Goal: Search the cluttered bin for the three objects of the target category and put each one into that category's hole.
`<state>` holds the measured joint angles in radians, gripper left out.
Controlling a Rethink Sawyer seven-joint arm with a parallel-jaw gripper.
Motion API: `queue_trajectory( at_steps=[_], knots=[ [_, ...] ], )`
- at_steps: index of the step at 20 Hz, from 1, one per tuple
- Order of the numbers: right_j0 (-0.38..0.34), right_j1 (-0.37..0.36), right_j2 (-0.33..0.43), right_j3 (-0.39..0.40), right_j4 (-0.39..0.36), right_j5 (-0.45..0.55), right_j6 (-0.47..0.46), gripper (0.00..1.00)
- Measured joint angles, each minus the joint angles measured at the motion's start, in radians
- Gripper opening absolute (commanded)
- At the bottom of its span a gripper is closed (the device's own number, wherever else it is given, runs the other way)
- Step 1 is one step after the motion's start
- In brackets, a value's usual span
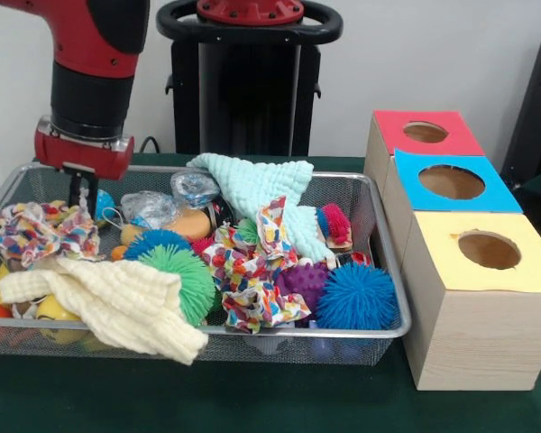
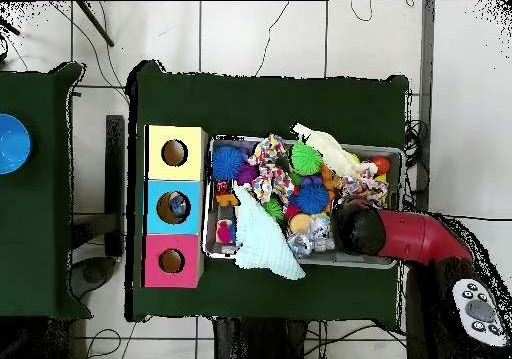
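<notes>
1. Plainly, the silver wire-mesh bin (image 1: 383, 236) sits on the green felt tabletop (image 1: 252, 397), heaped with soft and spiky toys.
2. Beside it stand three pale wooden boxes, each with a round hole in a coloured top: the yellow-topped box (image 1: 487, 298), the blue-topped box (image 1: 451, 185) and the red-topped box (image 1: 424, 135).
3. Something small lies inside the blue box's hole in the overhead view; what it is I cannot tell.
4. The tool (image 1: 81, 194) hangs from the red and black arm (image 1: 95, 81) into the bin's corner, its dark tips down among the clutter; whether they are spread or closed cannot be told.
5. It holds a bunched multicoloured patterned cloth (image 1: 36, 233).
6. A cream waffle-textured cloth (image 1: 117, 302) drapes over the bin's front rim.
7. A mint-green waffle cloth (image 1: 261, 185) lies over the back rim.
8. Rubbery spiked balls sit between them: a green spiky ball (image 1: 185, 280), a blue spiky ball (image 1: 356, 296) and a purple spiky ball (image 1: 305, 280).
9. A second patterned cloth (image 1: 252, 266) twists across the middle.
10. Which category is the target, the pictures do not show.
</notes>
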<state>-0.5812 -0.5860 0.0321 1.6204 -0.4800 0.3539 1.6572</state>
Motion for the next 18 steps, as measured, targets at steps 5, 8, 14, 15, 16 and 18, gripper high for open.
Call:
queue_trajectory(
  at_steps=[5, 8, 14, 15, 16, 18],
  knots=[
    [0.001, 0.044, -0.016, 0.027, 0.003, -0.049, 0.000, 0.00],
    [0.005, 0.057, -0.025, 0.045, 0.011, -0.050, 0.000, 0.00],
    [0.008, 0.049, -0.027, 0.071, 0.034, -0.050, 0.000, 1.00],
    [0.008, 0.046, -0.027, 0.075, 0.039, -0.050, 0.000, 1.00],
    [0.008, 0.041, -0.027, 0.077, 0.043, -0.050, 0.000, 1.00],
    [0.008, 0.030, -0.026, 0.083, 0.049, -0.050, 0.000, 1.00]
  ],
)
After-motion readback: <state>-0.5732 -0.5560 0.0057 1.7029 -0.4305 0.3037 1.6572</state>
